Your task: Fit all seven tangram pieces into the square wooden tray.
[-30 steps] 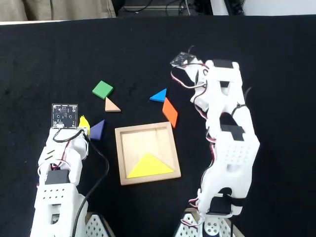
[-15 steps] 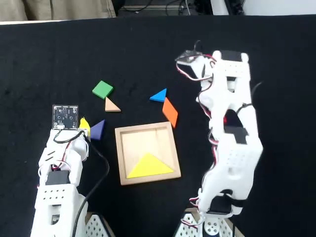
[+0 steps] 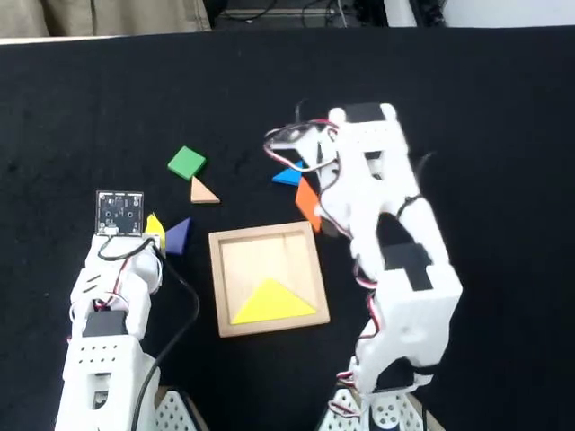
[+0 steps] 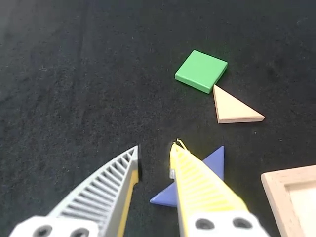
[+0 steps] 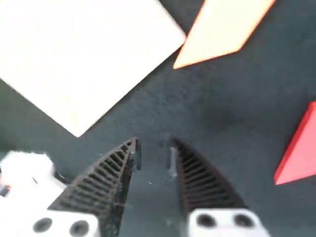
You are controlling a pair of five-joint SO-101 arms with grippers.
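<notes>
We see the right arm covering part of the orange parallelogram and blue triangle, just beyond the far right corner of the wooden tray. Tray holds one yellow triangle at its near edge. Right hand hangs over tabletop by that corner, fingers slightly apart, empty. Left hand sits beside the purple triangle, slightly spread, empty.
</notes>
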